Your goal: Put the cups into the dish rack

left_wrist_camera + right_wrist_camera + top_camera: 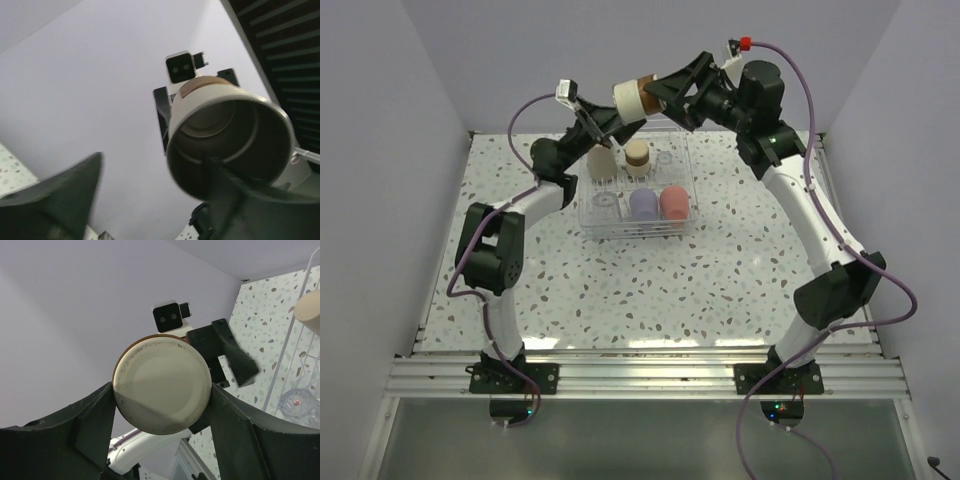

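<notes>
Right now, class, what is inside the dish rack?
Seen in the dish rack: a beige cup, a brown-rimmed tan cup, a lavender cup, a coral cup, a clear glass. The left hand and the right hand, gripping another tan cup, cover its far edge.

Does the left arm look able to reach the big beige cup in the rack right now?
Probably yes: the left gripper is open, holding nothing, and the beige cup stands just below it with nothing in between.

The left arm (505, 245) and right arm (810, 215) each had white link shells, black joint housings and a purple cable (898, 290) leading to a small white camera module (566, 92) behind the black left claw (607, 120) or right claw (655, 97), the latter's with a red plug (745, 42).
</notes>
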You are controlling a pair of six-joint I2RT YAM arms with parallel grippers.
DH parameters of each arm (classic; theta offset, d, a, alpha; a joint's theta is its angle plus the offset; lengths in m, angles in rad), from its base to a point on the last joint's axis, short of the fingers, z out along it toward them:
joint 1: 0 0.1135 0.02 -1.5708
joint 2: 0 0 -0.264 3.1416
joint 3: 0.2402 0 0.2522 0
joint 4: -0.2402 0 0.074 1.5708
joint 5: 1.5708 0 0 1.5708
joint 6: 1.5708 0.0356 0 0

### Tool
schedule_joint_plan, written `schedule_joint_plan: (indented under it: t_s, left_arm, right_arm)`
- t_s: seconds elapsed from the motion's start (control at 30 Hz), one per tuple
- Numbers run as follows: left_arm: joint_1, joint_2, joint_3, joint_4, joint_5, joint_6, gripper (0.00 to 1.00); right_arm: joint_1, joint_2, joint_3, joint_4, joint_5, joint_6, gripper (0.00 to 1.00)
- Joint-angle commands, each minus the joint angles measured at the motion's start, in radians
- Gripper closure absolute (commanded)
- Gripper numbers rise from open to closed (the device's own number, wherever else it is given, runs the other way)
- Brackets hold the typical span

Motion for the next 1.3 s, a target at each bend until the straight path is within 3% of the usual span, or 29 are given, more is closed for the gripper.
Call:
schedule_joint_plan:
  t_s: [0.0,0.13,0.33,0.47,0.6,0.73,1.03,1.27]
  left_arm:
    - [0.026,-0.056,-0.073,0.131,0.049,0.028,0.01]
    - [0.071,-0.086,-0.152,0.115,0.060,0.049,0.00]
    - [0.133,-0.247,-0.269,-0.150,0.081,0.262,0.00]
    - [0.164,-0.331,-0.280,-0.459,0.101,0.443,0.00]
    - [0.169,-0.382,-0.211,-0.834,0.088,0.775,0.00]
    - [0.170,-0.433,-0.206,-1.055,0.037,0.930,0.00]
    - [0.172,-0.510,-0.284,-1.172,-0.005,1.040,0.00]
    - [0.172,-0.479,-0.320,-1.155,-0.003,1.030,0.00]
  right_arm:
    - [-0.001,0.010,0.088,-0.025,0.030,-0.057,1.00]
    - [-0.018,0.053,0.165,-0.094,0.062,-0.134,1.00]
    - [-0.038,0.200,0.382,-0.267,0.160,-0.324,1.00]
    - [-0.038,0.324,0.531,-0.348,0.273,-0.431,1.00]
    - [-0.038,0.443,0.628,-0.373,0.397,-0.525,1.00]
    - [-0.038,0.564,0.714,-0.369,0.517,-0.637,1.00]
    - [-0.019,0.754,0.766,-0.274,0.660,-0.730,1.00]
    - [-0.002,0.826,0.775,-0.217,0.752,-0.809,1.00]
